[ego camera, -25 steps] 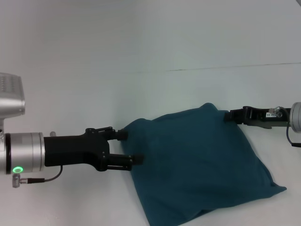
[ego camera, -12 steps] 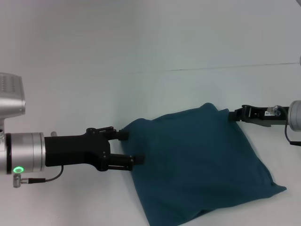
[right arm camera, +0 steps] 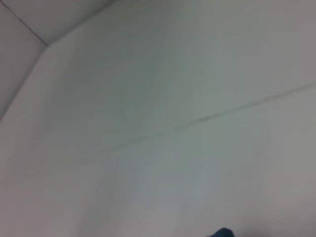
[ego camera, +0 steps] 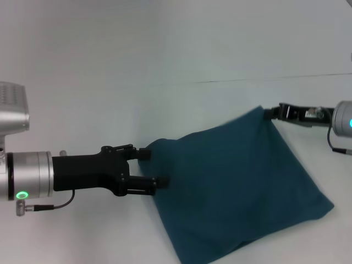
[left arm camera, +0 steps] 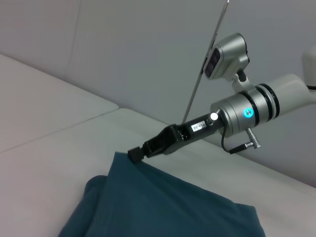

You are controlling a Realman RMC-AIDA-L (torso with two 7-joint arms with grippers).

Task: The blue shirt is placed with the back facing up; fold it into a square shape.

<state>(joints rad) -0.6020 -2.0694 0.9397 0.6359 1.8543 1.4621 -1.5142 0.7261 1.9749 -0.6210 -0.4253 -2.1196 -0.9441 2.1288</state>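
The blue shirt (ego camera: 236,187) is a folded, mostly flat cloth held by the right arm only over the white table (ego camera: 165,49). The left gripper (ego camera: 153,168) is at the shirt's left corner, its fingers (ego camera: 144,154) wide open and not gripping the cloth. The right gripper (ego camera: 271,114) has its fingers pinched tight on the far right corner, held taut and raised.

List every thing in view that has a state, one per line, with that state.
Shirt: folded over, plain side up, far-right corner held and pulled taut, not yet square.
Left gripper: open at the shirt's near-left corner.
Right gripper: shut on the shirt's far-right corner, lifting it.
Table: white, seam across it.
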